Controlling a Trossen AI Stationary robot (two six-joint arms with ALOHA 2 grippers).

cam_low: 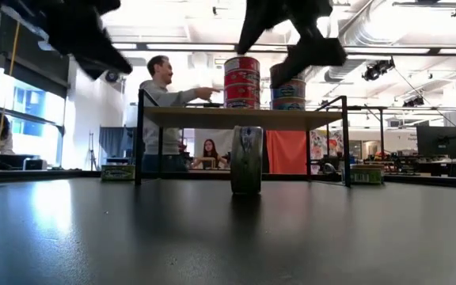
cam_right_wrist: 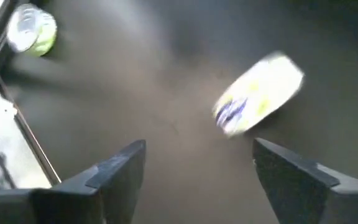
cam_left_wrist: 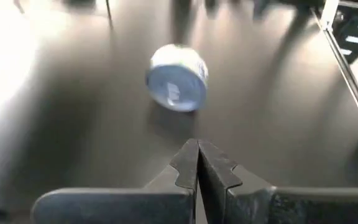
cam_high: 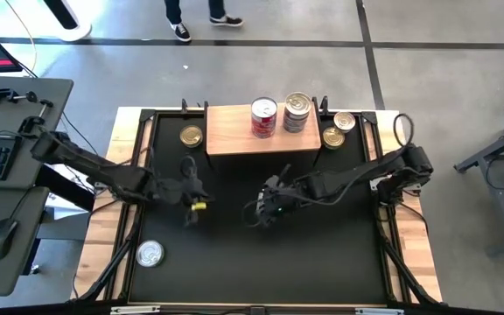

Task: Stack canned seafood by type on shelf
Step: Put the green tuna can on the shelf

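Note:
One can (cam_low: 246, 161) stands on its rim on the black mat, mid-table, its flat faces turned toward the table's left and right. It shows blurred in the left wrist view (cam_left_wrist: 177, 86) and the right wrist view (cam_right_wrist: 260, 102). My right gripper (cam_right_wrist: 197, 165) hangs open above it, slightly right (cam_high: 265, 210). My left gripper (cam_left_wrist: 197, 165) is shut, left of the can and apart from it (cam_high: 198, 199). The shelf (cam_high: 234, 140) at the far edge carries a red-labelled stack (cam_high: 263, 116) and a bluish stack (cam_high: 297, 112).
A gold-lidded can (cam_high: 192, 136) lies flat on the mat left of the shelf, and two more (cam_high: 333, 136) (cam_high: 345, 121) lie right of it. A silver-lidded can (cam_high: 150, 254) lies near the mat's front left corner. People stand in the room behind the table.

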